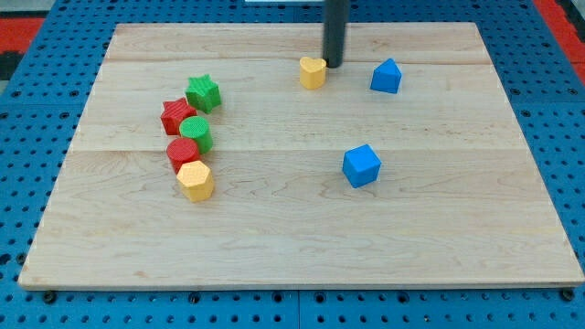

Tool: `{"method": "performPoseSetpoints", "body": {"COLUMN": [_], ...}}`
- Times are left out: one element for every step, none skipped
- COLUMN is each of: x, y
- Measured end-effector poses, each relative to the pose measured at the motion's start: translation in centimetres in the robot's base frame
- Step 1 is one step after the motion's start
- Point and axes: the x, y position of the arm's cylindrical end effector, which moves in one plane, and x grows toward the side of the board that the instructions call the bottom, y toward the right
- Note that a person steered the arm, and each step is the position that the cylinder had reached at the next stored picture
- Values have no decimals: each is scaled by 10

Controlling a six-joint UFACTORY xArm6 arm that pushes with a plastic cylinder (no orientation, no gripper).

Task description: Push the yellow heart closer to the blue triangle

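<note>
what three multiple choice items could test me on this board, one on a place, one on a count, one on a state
1. Where is my tip relative to the yellow heart?
A. just at the heart's right, toward the view's top
B. far off at the view's bottom
C. beside the yellow hexagon

2. How many blue blocks are on the board?
A. one
B. two
C. four

3. How do the yellow heart and the blue triangle stand?
A. touching
B. stacked
C. apart, with bare wood between them

Answers:
1. A, the rod comes down right at the heart's right edge.
2. B, the blue triangle and a blue cube are the only blue ones.
3. C, a clear gap of board separates them.
</note>
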Motion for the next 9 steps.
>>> {"method": "performPoseSetpoints", "body": {"x": [-20, -74, -29, -2, 32, 47, 64, 41, 123], "y": [-106, -153, -181, -132, -100, -102, -70, 9, -16]}}
